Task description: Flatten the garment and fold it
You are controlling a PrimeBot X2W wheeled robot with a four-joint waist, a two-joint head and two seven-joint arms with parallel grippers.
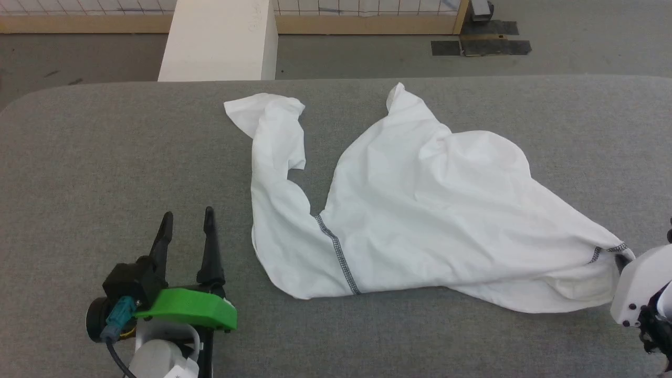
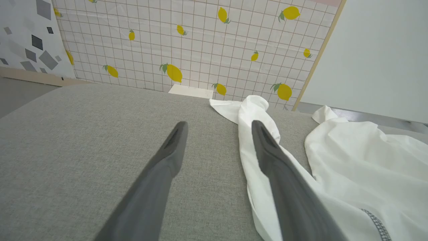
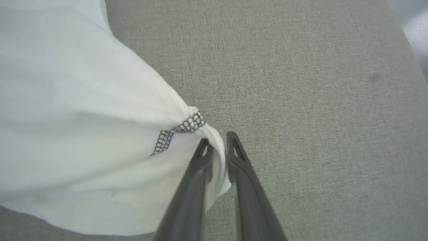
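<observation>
Head view. The garment (image 1: 420, 210) lies on the grey bench (image 1: 105, 157), spread from the centre out toward 4 o'clock. It is thin white cloth, rumpled and not flat. The body makes a broad, softly billowed sheet with shallow creases. One sleeve (image 1: 275, 157) runs as a long strip from 11 o'clock down toward 7 o'clock of the cloth, its cuff end bunched and curled over. A second point of cloth peaks at 12 o'clock (image 1: 399, 94). Dark grey zigzag stitching (image 1: 338, 252) runs diagonally where the sleeve joins the body, and a shorter run of it sits at the far 4 o'clock tip (image 1: 609, 251).

Right tool (image 3: 218, 139) — closed, pinching a small fold of the garment's edge between its two dark fingers, just beside the end of the stitching. From that pinch the cloth is drawn into a taut, gathered corner. In the head view the pale housing of this tool sits at the frame's 4 o'clock edge.

Left tool (image 1: 188, 213) — open, fingers spread, nothing between them. It sits at 7 o'clock of the head view, just at 9 o'clock of the sleeve. In its own wrist view (image 2: 219, 123) one finger overlaps the sleeve's edge; whether it touches the cloth I cannot tell.

Beyond the bench at 11 o'clock: a white box (image 1: 220, 42) on grey floor (image 1: 577, 42).
</observation>
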